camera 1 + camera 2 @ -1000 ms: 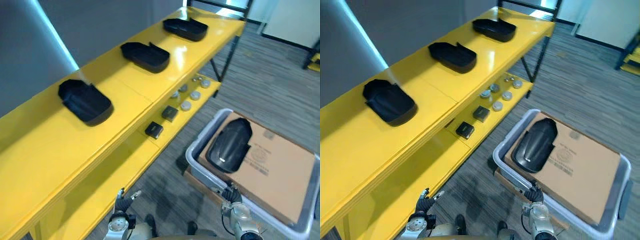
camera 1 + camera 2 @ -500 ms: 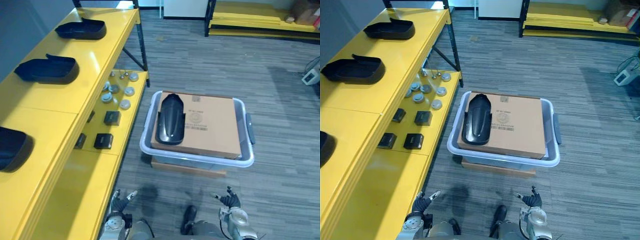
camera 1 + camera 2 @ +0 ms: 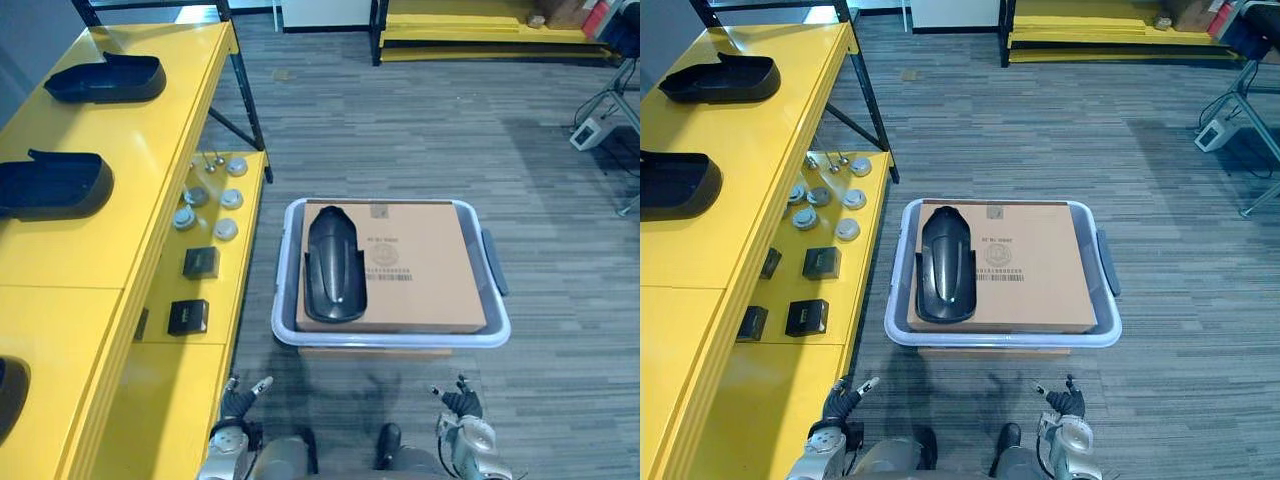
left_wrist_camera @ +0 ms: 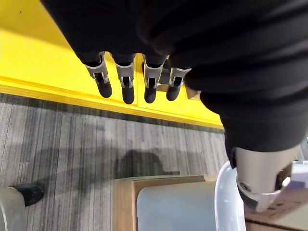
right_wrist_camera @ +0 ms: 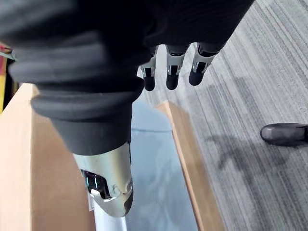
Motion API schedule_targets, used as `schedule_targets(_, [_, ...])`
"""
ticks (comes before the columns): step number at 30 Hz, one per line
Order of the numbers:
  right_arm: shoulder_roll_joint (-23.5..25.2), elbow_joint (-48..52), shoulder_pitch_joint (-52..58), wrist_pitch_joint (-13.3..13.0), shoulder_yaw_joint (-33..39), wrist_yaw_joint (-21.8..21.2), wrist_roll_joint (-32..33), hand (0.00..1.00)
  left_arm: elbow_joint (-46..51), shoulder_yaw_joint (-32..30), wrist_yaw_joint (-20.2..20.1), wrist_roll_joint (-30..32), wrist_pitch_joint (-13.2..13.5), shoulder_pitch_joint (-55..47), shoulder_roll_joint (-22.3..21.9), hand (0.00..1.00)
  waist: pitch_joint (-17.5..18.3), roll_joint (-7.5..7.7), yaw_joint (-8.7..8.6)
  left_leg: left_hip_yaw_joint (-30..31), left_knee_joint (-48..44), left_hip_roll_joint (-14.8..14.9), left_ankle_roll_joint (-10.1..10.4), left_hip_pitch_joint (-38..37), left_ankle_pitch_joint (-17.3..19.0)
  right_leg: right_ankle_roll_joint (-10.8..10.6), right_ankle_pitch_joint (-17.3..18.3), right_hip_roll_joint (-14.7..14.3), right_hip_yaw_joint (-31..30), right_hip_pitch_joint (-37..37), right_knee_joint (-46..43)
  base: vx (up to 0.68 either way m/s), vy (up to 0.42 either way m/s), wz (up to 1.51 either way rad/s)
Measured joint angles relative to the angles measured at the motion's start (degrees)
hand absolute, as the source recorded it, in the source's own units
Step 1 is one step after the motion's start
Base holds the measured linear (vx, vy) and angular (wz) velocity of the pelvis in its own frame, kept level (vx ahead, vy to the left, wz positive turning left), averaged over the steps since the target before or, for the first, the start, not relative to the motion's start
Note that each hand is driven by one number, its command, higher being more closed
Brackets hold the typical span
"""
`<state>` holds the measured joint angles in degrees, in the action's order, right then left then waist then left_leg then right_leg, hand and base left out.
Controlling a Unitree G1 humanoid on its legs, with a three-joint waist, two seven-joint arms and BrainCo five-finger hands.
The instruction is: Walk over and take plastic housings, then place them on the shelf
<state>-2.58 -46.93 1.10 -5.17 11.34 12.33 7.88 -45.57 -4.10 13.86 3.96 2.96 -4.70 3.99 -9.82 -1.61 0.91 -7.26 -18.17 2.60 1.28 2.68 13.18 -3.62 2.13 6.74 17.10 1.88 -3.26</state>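
Squared up to an unlifted plastic housing [image 3: 334,265] on the cardboard box [image 3: 425,270] in the grey bin [image 3: 390,342], dead centre. Hanging empty, fingers straight and apart: left hand [image 3: 238,398] at 7 o'clock, right hand [image 3: 460,402] at 5. Already on the yellow shelf [image 3: 150,150] at 9 to 11: other housings [image 3: 50,185].

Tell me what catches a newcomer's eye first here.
A black plastic housing lies on a cardboard box in a pale bin on the floor, straight ahead. To the left runs a bright yellow shelf with more black housings along its top. The left hand and right hand hang open, low in the foreground.
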Motion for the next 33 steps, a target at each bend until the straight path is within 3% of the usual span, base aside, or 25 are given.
schedule_targets(4, [-0.18,0.74,0.48,0.00,4.18,0.33,-0.07,0.00,-0.02,-0.13,0.01,-0.60,-0.02,-1.10,0.29,0.00,0.84,0.58,-0.04,-0.49,-1.12,-0.52,0.01,-0.94,-0.03,-0.35,-0.32,0.83,-0.38,1.78,1.60,0.15,0.024,-0.09])
schedule_targets(5, [-0.14,1.47,0.30,0.01,6.17,0.53,-0.14,0.00,-0.02,-0.89,-0.02,-0.65,-0.02,-1.59,0.10,0.00,0.74,1.03,0.03,-0.58,-6.40,-1.22,0.00,0.77,-0.43,-0.32,-0.37,2.08,-0.72,2.67,1.45,0.15,0.092,-0.11])
schedule_targets(6, [-0.05,1.68,0.49,0.01,7.36,0.97,-0.18,0.00,-0.17,-1.15,-0.03,-0.64,-0.04,-1.74,0.03,0.00,0.34,2.64,0.00,-0.29,-8.03,-1.93,-0.18,2.55,1.26,-0.35,-0.35,3.50,-1.21,3.14,1.49,0.14,0.137,-0.04])
schedule_targets(7, [-0.39,1.86,0.56,-0.01,9.83,1.66,-0.20,0.00,0.13,-1.10,-0.05,-0.65,0.03,-3.04,-0.23,0.00,2.14,1.71,-0.20,0.77,4.14,-2.69,-0.40,1.75,-0.30,-0.53,-0.45,4.18,-1.39,3.09,1.50,0.13,0.132,-0.05])
schedule_targets(8, [-1.52,2.27,0.86,0.04,12.90,2.33,-0.18,0.00,0.05,-1.09,-0.08,-0.66,-0.12,-3.72,-0.66,0.00,2.75,1.15,-0.15,0.66,9.80,-2.26,-1.79,0.05,-5.69,-1.15,-0.24,3.56,-1.48,3.28,1.42,0.12,0.133,-0.11])
schedule_targets(13, [-2.95,10.13,0.27,0.19,19.65,4.41,0.06,0.00,0.47,-1.01,-0.12,-0.62,-0.21,-5.64,1.18,0.00,3.73,2.90,-0.05,0.92,9.21,-2.65,-1.77,-1.47,-6.10,-1.95,-1.06,4.43,-1.62,3.78,-1.57,0.10,0.072,0.03])
schedule_targets(16, [-4.38,18.88,-0.13,-0.14,19.35,6.40,-0.06,0.00,0.47,-0.99,-0.13,-0.63,-0.15,-5.76,0.88,0.00,3.88,3.01,-0.15,1.59,9.15,-2.03,-1.80,-2.44,-6.12,-2.38,-0.06,3.35,-3.06,3.78,-0.63,0.01,-0.021,0.02])
schedule_targets(17, [-4.62,22.21,-0.63,-0.51,19.12,6.71,-0.17,0.00,0.40,-1.00,-0.13,-0.63,-0.14,-5.58,1.05,0.00,4.07,3.70,-0.26,1.66,9.24,-2.37,-1.79,-2.31,-6.10,-2.41,-0.23,3.20,-2.92,3.91,0.68,0.00,-0.110,-0.07])
schedule_targets(20, [-7.06,33.07,-1.71,-1.36,14.24,7.34,-1.85,0.00,0.03,-0.45,-0.19,-0.65,-0.08,-5.68,-1.05,0.00,4.43,2.25,-0.40,2.31,9.88,-1.59,-1.70,-2.25,-6.15,-2.62,-0.10,2.32,-3.02,4.30,1.62,-0.01,-0.117,-0.09])
schedule_targets(25, [-6.78,39.95,-2.00,-3.26,3.16,5.01,-4.33,0.00,0.04,0.14,-1.30,-0.62,0.21,-5.66,-1.57,0.00,4.44,2.39,-0.50,3.14,12.65,-0.50,0.00,-3.53,-7.53,-2.62,-0.11,1.45,-2.70,4.75,1.81,-0.04,-0.067,0.06])
schedule_targets(29, [-5.77,40.49,-3.09,-3.20,-5.94,1.34,-10.04,0.00,0.04,0.84,-1.38,-0.55,0.25,-6.02,-1.48,0.00,4.33,2.72,0.04,4.85,14.35,-0.86,-0.10,-3.15,-8.33,-2.62,-0.12,1.48,-1.01,4.71,2.41,-0.06,-0.025,0.22])
schedule_targets(33, [-4.49,36.65,-5.75,-3.02,-10.14,-0.45,-14.47,0.00,0.51,1.19,-1.36,-0.54,1.45,-6.59,-1.29,0.00,3.89,3.41,0.27,5.95,15.75,-1.89,-0.17,-2.35,-10.50,-2.79,-0.32,2.02,0.16,4.04,2.38,-0.08,-0.010,0.22])
